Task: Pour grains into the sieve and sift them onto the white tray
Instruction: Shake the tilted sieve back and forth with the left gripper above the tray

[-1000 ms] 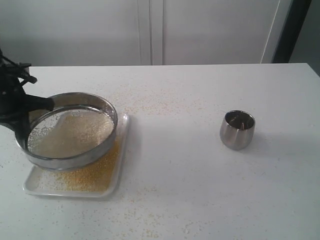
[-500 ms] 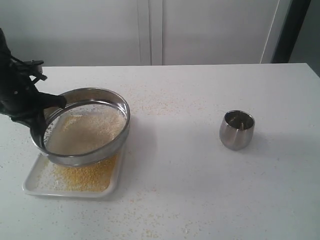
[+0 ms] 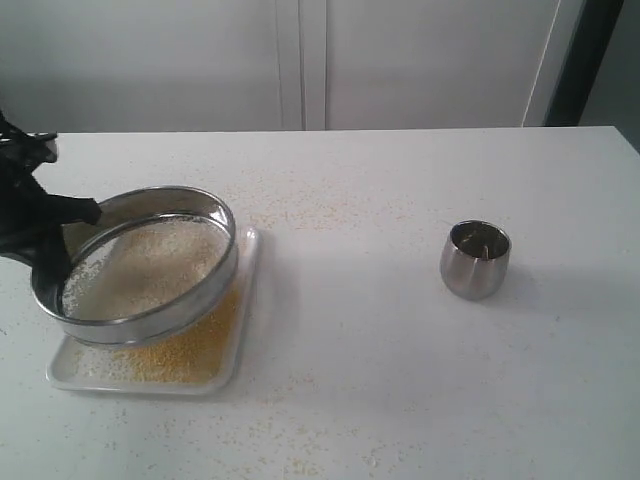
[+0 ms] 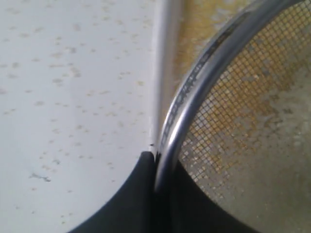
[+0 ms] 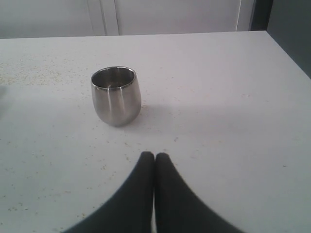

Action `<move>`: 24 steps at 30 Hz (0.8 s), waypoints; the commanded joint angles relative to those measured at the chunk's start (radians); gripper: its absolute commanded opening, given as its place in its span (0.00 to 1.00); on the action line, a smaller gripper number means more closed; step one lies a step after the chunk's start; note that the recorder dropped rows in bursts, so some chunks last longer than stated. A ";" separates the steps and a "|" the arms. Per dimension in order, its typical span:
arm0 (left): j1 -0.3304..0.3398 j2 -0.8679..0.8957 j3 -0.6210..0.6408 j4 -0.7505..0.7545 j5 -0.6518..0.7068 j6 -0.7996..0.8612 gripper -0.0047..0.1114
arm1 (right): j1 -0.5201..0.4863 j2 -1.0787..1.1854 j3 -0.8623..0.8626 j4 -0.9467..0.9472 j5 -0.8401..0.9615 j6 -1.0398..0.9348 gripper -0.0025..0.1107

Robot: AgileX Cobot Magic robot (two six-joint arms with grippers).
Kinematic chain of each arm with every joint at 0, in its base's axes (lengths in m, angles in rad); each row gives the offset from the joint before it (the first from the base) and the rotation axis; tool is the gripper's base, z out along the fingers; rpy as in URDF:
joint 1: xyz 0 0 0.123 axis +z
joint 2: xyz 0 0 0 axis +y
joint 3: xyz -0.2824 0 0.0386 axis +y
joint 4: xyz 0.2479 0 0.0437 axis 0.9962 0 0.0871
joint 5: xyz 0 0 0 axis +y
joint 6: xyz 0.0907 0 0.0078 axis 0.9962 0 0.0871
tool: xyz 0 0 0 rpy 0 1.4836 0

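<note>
The grains [image 3: 150,262] lie in two lots. A pale, coarse, rice-like layer is spread across the fine wire mesh of the one sieve [image 3: 160,322], and a finer yellow-tan meal is heaped on the one white tray [image 3: 150,388] beneath it, mostly at the tray's 4 o'clock side. The sieve is round and shallow with a shiny steel band for a rim. It sits slightly tilted over the far half of the tray, which is flat and rectangular with rounded corners and a low lip. The black left gripper [image 3: 60,225] pinches the sieve's rim at about 9 o'clock; in the left wrist view its two dark fingers sit on either side of the steel band [image 4: 194,92], clamped on it. At 3 o'clock from the sieve, well apart, stands a single small rounded steel cup [image 3: 475,260], upright, with a brushed, mirror-like wall. The right gripper [image 5: 154,160] has its fingertips pressed together on nothing, near the cup [image 5: 116,96] but clear of it. Stray specks [image 3: 290,210] dot the matte white table [image 3: 400,380].
</note>
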 commanded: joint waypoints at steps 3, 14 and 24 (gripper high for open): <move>0.021 -0.008 -0.008 0.061 0.043 -0.250 0.04 | -0.007 -0.005 0.005 0.000 -0.014 0.006 0.02; 0.018 -0.008 0.002 -0.082 0.088 -0.085 0.04 | -0.007 -0.005 0.005 0.000 -0.014 0.006 0.02; 0.002 -0.021 0.007 0.009 0.066 -0.109 0.04 | -0.007 -0.005 0.005 0.000 -0.014 0.006 0.02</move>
